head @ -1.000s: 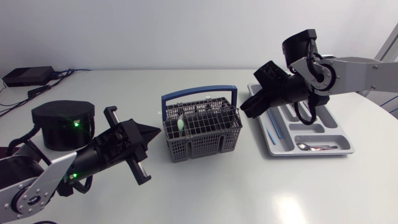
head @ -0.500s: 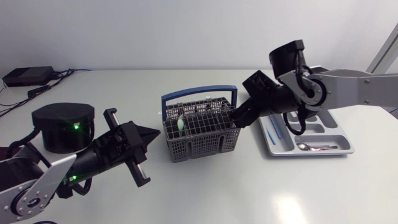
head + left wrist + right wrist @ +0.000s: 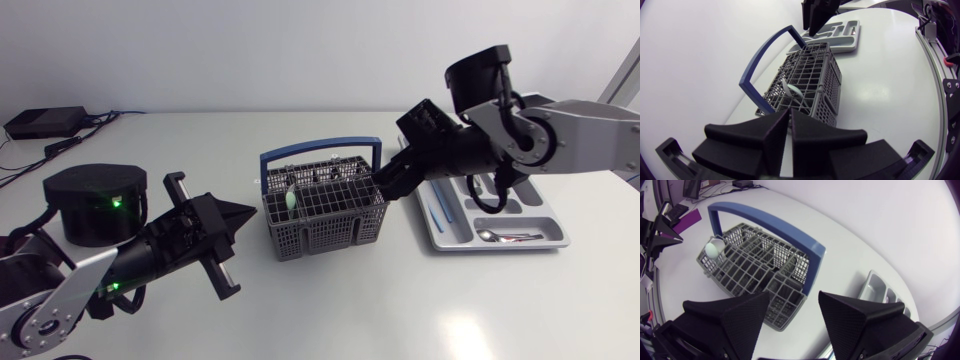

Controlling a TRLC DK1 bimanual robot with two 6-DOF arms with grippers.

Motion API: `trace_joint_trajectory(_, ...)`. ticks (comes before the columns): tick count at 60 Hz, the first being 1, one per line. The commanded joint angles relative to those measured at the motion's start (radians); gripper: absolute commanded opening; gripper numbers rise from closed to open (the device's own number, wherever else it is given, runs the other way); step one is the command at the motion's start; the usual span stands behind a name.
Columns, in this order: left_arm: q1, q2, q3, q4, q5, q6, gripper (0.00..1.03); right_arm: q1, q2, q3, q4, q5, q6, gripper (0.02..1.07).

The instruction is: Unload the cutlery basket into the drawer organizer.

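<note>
At the cutlery basket's (image 3: 325,212) right end I am hovering my right gripper (image 3: 386,184) spread wide, my left gripper (image 3: 244,212) sitting pinched narrow at its left.

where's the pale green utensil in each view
Head view: pale green utensil in the basket end facing the left gripper.
Left wrist view: in the basket's near end, just ahead of that gripper.
Right wrist view: at the basket's far end.
Shared landmark: the blue handle.
</note>
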Motion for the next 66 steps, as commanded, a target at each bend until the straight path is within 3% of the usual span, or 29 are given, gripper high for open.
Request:
trace_joint_trajectory(1, -0.009, -0.004, -0.018, 0.006, -0.002, 0.001, 0.21, 0.022, -0.058, -0.016, -0.033, 0.005, 0.027, 0.74)
trace_joint_trajectory(14, -0.006, 0.038, 0.006, 0.012, 0.02, -0.012, 0.21, 0.124, -0.129, -0.021, -0.077, 0.028, 0.044, 0.74)
trace_joint_trajectory(25, 0.036, 0.058, 0.15, -0.152, 0.184, -0.166, 0.23, 0.147, -0.118, -0.038, -0.068, 0.04, 0.05, 0.74)
trace_joint_trajectory(32, 0.04, 0.081, 0.234, -0.238, 0.234, -0.232, 0.36, 0.145, -0.119, -0.056, -0.061, 0.04, 0.047, 0.74)
trace_joint_trajectory(45, 0.037, 0.202, 0.386, -0.365, 0.24, -0.351, 0.35, 0.141, -0.136, -0.075, -0.058, 0.04, 0.043, 0.74)
trace_joint_trajectory(58, 0.034, 0.311, 0.544, -0.591, 0.245, -0.462, 0.35, 0.136, -0.156, -0.095, -0.058, 0.037, 0.04, 0.74)
trace_joint_trajectory(66, 0.028, 0.331, 0.587, -0.652, 0.243, -0.503, 0.35, 0.136, -0.158, -0.098, -0.056, 0.034, 0.04, 0.74)
